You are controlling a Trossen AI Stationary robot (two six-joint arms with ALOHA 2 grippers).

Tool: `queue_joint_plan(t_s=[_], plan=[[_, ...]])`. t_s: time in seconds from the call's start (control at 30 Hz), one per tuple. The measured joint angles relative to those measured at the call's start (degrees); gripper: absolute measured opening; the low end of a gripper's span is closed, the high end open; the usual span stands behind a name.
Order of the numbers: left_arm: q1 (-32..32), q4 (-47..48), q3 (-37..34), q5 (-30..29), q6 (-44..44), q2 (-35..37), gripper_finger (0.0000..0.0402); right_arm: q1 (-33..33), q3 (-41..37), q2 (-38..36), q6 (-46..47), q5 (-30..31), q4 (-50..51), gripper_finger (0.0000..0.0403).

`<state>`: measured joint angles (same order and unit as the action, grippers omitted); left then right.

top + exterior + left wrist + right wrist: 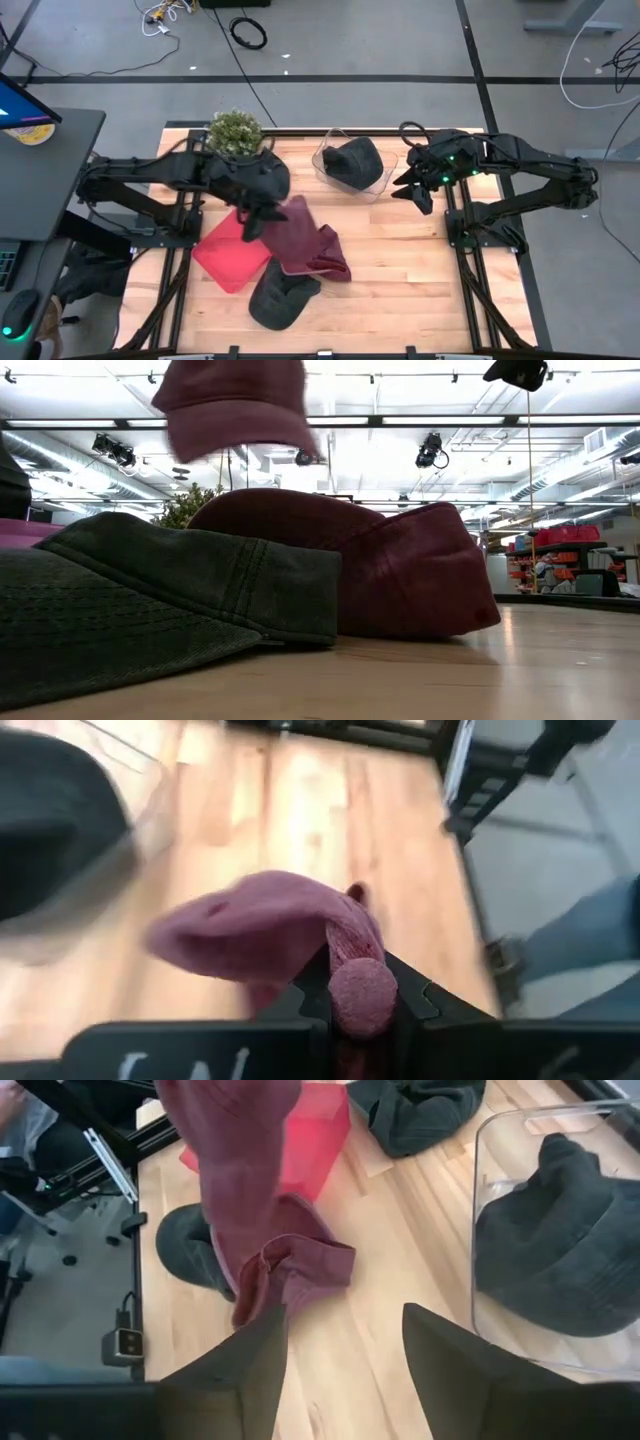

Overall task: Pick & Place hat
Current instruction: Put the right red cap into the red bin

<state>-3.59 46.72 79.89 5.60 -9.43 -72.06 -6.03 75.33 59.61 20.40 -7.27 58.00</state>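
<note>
My left gripper (pixel 256 216) is shut on a maroon hat (pixel 296 222), which shows high up in the low view (pixel 235 405). A second maroon hat (pixel 322 256) lies crumpled on the table under it (pixel 350 570). A dark green hat (pixel 283 298) rests on its brim near the table's near edge. My right gripper (pixel 345 1350) hovers open beside a clear bin (pixel 385 182) that holds a dark hat (pixel 560 1250). My left gripper pinches a bunched fold of the maroon hat's edge (pixel 358 992) between its two fingers, coming from the table's left and slanting down. The rest of the hat (pixel 255 925) spreads out beyond the fingertips. It is lifted clear above the other maroon hat.
A red translucent bin (pixel 232 255) lies on the table under the left arm. A potted plant (pixel 235 131) stands at the far left corner. Bare wood (pixel 420 270) lies on the near right side of the table. A monitor (pixel 20 105) sits off the left edge.
</note>
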Motion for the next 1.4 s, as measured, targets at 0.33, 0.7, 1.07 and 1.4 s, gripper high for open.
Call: queue_joint_plan(t_s=[0.33, 0.7, 1.07, 1.4], plan=[[-0.3, 22.15, 11.7, -7.52, 30.29, 3.04, 0.0038, -2.21, -0.02, 0.04, -1.0, 0.21, -1.54, 0.0171], [-0.29, 40.07, 13.32, -9.89, 53.2, -2.99, 0.0038, -2.19, -0.02, 0.09, 3.61, 3.85, -3.13, 0.0157], [-0.83, 38.37, 10.24, -6.84, 50.17, -3.65, 0.0038, -2.15, -0.04, 1.29, 10.65, 5.33, -3.82, 0.0157], [-3.75, 38.31, 0.27, -6.48, 44.94, -3.27, 0.0038, -2.15, -0.04, 4.07, 12.13, 5.31, -6.21, 0.0157]])
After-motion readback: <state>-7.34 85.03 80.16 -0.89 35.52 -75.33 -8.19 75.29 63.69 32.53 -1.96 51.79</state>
